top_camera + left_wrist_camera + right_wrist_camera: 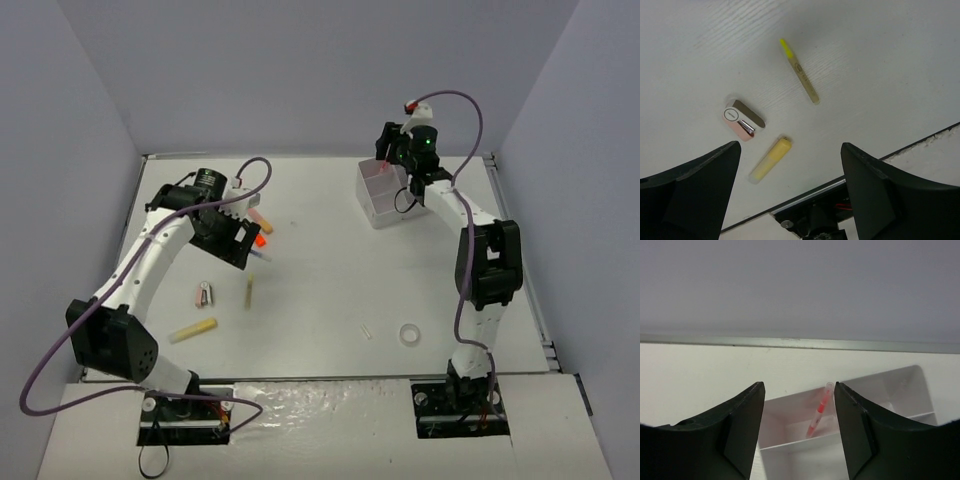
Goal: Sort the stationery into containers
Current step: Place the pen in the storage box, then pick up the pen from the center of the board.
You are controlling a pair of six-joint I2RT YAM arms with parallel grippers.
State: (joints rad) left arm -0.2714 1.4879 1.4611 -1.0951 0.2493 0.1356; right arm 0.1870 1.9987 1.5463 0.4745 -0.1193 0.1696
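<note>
Judged barely begun. Left fingers (790, 150) wide and empty over the worktop's (320, 270) left side. Unsorted there: stubby peach item (742, 121) with a shiny clip, matte yellow highlighter (771, 160), thin yellow pen (800, 71). White tape ring (409, 334) lies near the front edge. One translucent pink pen (821, 412) leans in the white plastic box (380, 208) toward the far right corner. Right fingers (799, 385) are parted and empty above it.

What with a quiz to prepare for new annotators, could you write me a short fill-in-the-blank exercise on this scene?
1. The pink pen leans inside the white ____.
2. The white tape ring lies on the table on the ____ arm's side.
3. In the left wrist view, the stubby highlighter lying nearest the table's edge is ____ in colour.

Missing words: organiser box; right; yellow.
</note>
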